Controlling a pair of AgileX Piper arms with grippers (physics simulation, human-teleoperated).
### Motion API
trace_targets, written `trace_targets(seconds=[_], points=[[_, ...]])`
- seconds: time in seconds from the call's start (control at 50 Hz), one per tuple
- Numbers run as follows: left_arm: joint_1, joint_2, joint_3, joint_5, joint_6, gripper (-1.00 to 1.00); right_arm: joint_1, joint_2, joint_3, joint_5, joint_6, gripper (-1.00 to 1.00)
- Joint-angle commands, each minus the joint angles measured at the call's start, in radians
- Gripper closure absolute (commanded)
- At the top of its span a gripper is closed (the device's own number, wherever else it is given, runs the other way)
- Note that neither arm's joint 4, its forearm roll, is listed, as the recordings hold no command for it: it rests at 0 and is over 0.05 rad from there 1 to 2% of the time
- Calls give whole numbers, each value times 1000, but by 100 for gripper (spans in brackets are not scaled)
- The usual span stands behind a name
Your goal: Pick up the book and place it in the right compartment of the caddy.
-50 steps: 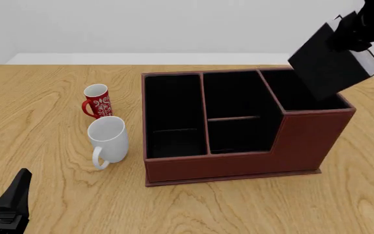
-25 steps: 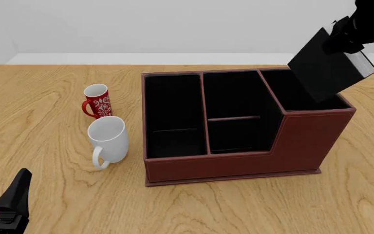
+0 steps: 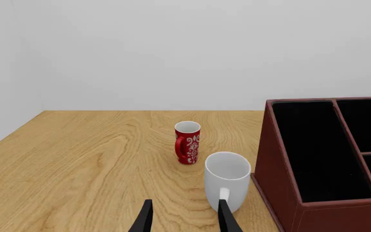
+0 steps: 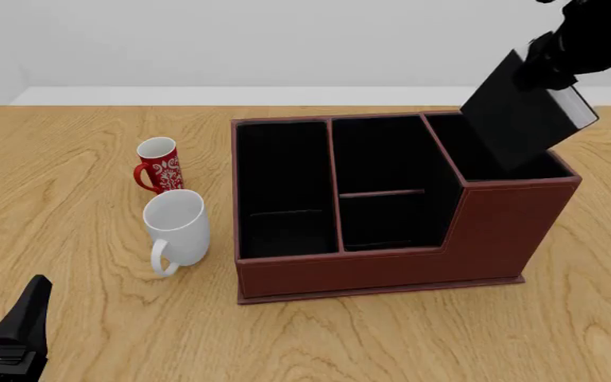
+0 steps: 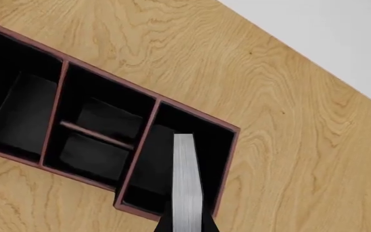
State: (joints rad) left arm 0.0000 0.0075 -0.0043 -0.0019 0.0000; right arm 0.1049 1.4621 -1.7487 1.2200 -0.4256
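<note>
The black book [image 4: 520,114] with white page edges hangs tilted in my right gripper [image 4: 552,65], which is shut on its upper end. It hovers above the caddy's [image 4: 391,263] tall right compartment [image 4: 486,155], lower corner near the rim. In the right wrist view the book's white page edge [image 5: 185,188] points down at that compartment [image 5: 172,169] of the reddish-brown caddy [image 5: 50,159]. My left gripper [image 4: 13,330] rests low at the near left of the table, fingers a little apart and empty; its fingertips [image 3: 183,217] show in the left wrist view.
A white mug [image 4: 176,228] stands just left of the caddy, a red patterned mug [image 4: 160,165] behind it. Both show in the left wrist view: white mug [image 3: 227,180], red mug [image 3: 187,141], next to the caddy wall [image 3: 272,164].
My right gripper has carried the book slightly left and down, bringing it more over the right compartment. The left arm has not moved.
</note>
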Motion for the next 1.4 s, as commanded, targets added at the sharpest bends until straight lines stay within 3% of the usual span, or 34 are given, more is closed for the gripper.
trace_targets(seconds=[0.02,1.4], points=[[0,0,0,0,0,-100,4,14,-12,0,35,100],[0,0,0,0,0,-100,-3,132,-6,0,49,100]])
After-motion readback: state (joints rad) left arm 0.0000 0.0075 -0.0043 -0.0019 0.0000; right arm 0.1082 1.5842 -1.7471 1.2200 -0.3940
